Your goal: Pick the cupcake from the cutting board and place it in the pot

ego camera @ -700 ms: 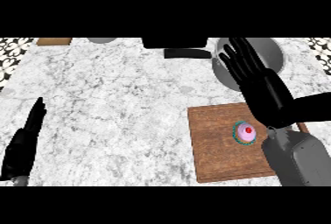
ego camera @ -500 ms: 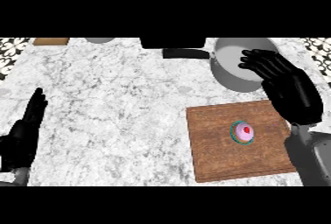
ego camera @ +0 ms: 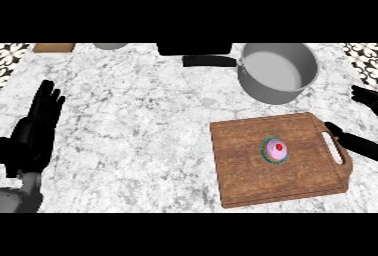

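**Cupcake untouched, right hand mostly out of view**

The cupcake (ego camera: pixel 276 150) sits near the middle of the cutting board (ego camera: pixel 244 180), pink frosting and a red dot on top, with nothing touching it. The pot (ego camera: pixel 279 71) stands just beyond the board's far edge, mouth up and free of contents, its black handle (ego camera: pixel 210 61) pointing to the left.

The right hand (ego camera: pixel 356 141) shows only as black fingers at the view's right edge, one by the board's handle slot and another higher up; they appear spread and hold nothing. The left hand (ego camera: pixel 35 131) rests open at the left edge, fingers straight, holding nothing, well away from the board.

The task looks to be at its beginning, so the risks lie in the approach and grasp:

- The cupcake is small and soft-topped (the frosting faces straight up), so fingers closing from above could squash or smear it; the sides look the safer place to grip.
- A hand coming in from the right could catch the board's raised handle end and shift the board, carrying the cupcake off target.
- A glancing finger could tip the cupcake over before the hand closes.
- On the carry, the pot's rim stands higher than the board, so a low path could knock the cupcake against the wall of the pot.
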Robot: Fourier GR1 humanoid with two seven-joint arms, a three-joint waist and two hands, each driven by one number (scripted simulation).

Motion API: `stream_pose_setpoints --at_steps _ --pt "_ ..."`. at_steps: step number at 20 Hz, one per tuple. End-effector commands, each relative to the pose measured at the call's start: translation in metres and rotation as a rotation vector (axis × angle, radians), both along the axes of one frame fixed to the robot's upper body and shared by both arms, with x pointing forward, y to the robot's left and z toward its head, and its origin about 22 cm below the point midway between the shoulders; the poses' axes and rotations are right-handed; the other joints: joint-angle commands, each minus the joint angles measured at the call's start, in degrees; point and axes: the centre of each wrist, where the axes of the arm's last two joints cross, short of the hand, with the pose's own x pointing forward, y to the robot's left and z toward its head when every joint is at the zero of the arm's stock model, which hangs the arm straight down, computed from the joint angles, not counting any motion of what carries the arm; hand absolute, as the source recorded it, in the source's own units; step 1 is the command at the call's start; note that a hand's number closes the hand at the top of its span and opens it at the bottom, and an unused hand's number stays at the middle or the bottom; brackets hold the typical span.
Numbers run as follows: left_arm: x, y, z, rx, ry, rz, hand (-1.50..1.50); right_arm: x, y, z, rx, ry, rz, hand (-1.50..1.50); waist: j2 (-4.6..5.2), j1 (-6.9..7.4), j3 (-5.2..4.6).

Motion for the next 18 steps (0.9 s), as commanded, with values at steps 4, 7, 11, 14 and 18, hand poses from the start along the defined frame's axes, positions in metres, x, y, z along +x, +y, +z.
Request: stream_pose_setpoints --at_steps 4,7,11,14,18 --pt "0.011 -0.017 0.013 -0.053 0.006 -0.032 0.00 -0.032 -0.019 -0.014 -0.100 -0.100 0.062 -1.50 -0.42 1.09 -0.14" --pt "0.009 -0.017 0.024 -0.045 0.010 -0.031 0.00 -0.032 -0.023 0.031 -0.182 0.032 0.123 -1.50 -0.56 0.97 -0.19" --pt "0.007 -0.015 0.020 -0.037 0.018 -0.044 0.00 -0.027 -0.013 0.056 -0.309 0.279 0.227 -1.50 -0.57 1.54 -0.28" --pt "0.008 -0.017 0.022 -0.036 0.023 -0.051 0.00 -0.020 0.019 0.066 -0.438 0.402 0.262 -1.50 -0.55 2.46 -0.35" --pt "0.025 -0.019 0.016 -0.032 0.025 -0.037 0.00 -0.018 0.044 0.077 -0.555 0.553 0.309 -1.50 -0.19 1.49 -0.31"
